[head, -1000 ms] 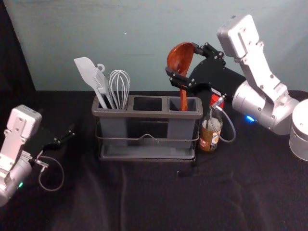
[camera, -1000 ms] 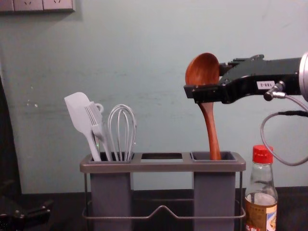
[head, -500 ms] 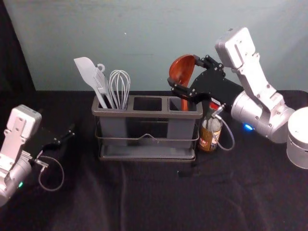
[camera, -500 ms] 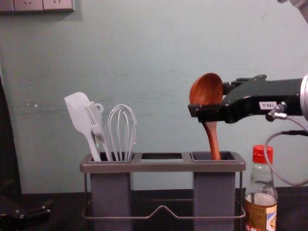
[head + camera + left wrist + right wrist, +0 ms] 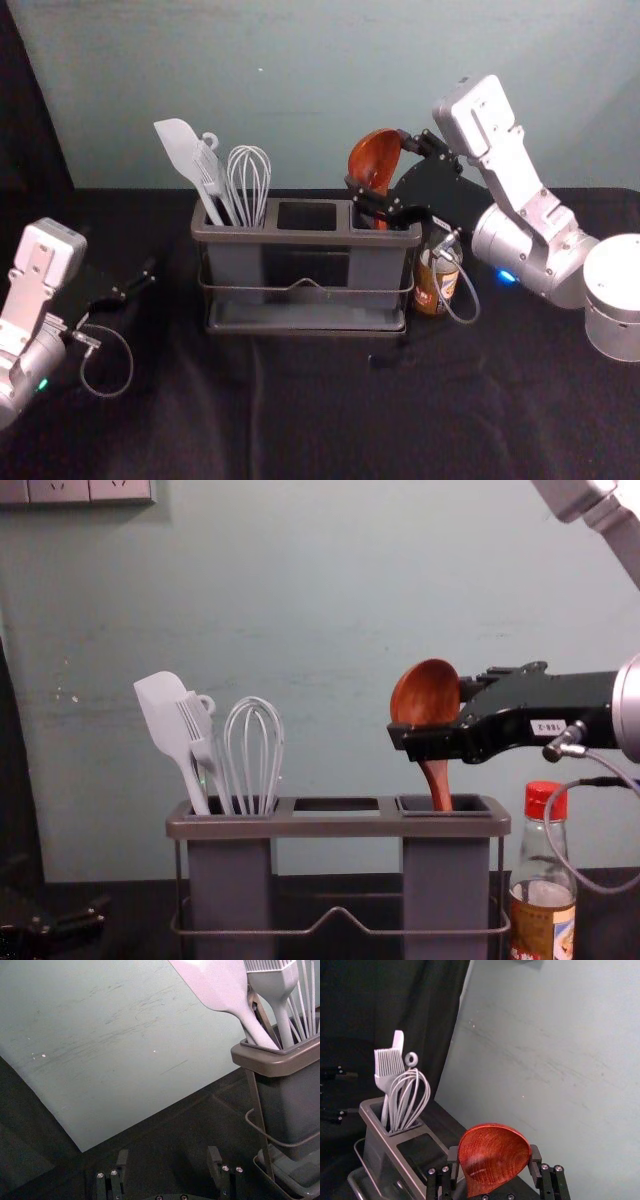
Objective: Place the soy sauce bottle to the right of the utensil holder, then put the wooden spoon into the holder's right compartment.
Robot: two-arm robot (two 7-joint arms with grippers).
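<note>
Spoon [image 5: 422, 692] is near upright in the holder's [image 5: 338, 828] right compartment [image 5: 445, 880], handle end inside. Right gripper [image 5: 378, 160] has it pinched by the bowl, probably so the handle can slide down first. Bottle [image 5: 544, 920] stands just right of the holder, as asked; honestly can't tell if they touch. Left gripper [image 5: 168, 1154] is parked off left, spread wide.

The right tool [image 5: 377, 160] holds the wooden spoon [image 5: 374, 158] by its bowl above the utensil holder [image 5: 310, 237], the handle reaching down into the right compartment; the sauce bottle [image 5: 430, 292] stands just right of the holder on the worktop [image 5: 300, 420]; a spatula [image 5: 178, 146], brush [image 5: 211, 172] and whisk [image 5: 249, 180] lean in the left compartment; the left tool [image 5: 138, 280] is parked left of the holder.
</note>
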